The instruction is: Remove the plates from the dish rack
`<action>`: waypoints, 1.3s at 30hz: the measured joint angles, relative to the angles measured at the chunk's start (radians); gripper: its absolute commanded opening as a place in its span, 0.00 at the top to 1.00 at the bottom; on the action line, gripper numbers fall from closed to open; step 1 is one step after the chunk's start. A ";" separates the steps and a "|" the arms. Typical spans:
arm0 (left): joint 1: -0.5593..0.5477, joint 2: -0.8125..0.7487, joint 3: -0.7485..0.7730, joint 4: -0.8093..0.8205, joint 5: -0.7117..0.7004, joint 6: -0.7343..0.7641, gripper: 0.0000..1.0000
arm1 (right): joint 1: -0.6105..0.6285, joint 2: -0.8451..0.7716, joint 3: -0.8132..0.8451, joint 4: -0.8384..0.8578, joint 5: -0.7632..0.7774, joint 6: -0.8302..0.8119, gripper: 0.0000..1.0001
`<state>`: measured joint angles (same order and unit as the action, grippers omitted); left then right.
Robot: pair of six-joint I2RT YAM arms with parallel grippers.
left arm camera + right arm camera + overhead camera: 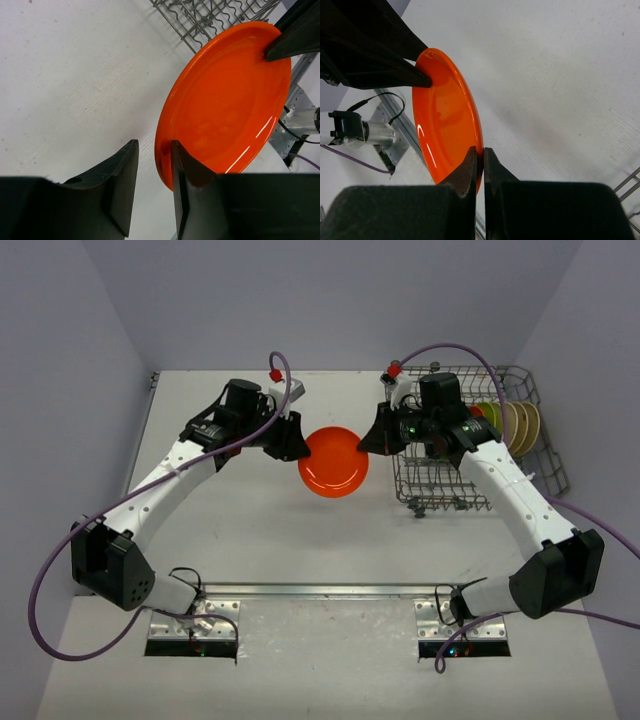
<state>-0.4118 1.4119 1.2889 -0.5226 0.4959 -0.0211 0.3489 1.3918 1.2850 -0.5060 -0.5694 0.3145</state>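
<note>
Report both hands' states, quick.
Left hand: open, fingers straddling the orange plate rim.
Right hand: closed on the orange plate.

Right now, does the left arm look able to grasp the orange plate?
Probably yes: the left gripper is open with the rim of the orange plate between its fingers, nothing blocking; the right gripper pinches the opposite edge.

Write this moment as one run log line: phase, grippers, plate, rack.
phase: handover | right gripper: shut on orange plate | left gripper: open around its rim | dish rack: other plates inside
</note>
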 measured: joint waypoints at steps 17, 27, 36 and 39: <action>0.064 0.042 0.003 -0.058 0.071 0.005 1.00 | -0.002 -0.010 0.000 0.012 0.083 -0.005 0.01; 0.632 0.462 0.350 -0.126 0.049 0.015 1.00 | -0.025 -0.084 -0.052 0.022 0.216 -0.043 0.01; 0.731 0.758 0.550 -0.112 -0.065 -0.013 1.00 | -0.048 -0.084 -0.073 0.022 0.246 -0.054 0.01; 0.728 0.821 0.588 -0.101 -0.102 -0.026 1.00 | -0.068 -0.083 -0.073 0.022 0.252 -0.056 0.01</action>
<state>0.3166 2.2330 1.8773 -0.6237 0.3944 -0.0469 0.2809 1.3088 1.2118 -0.4840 -0.3175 0.2583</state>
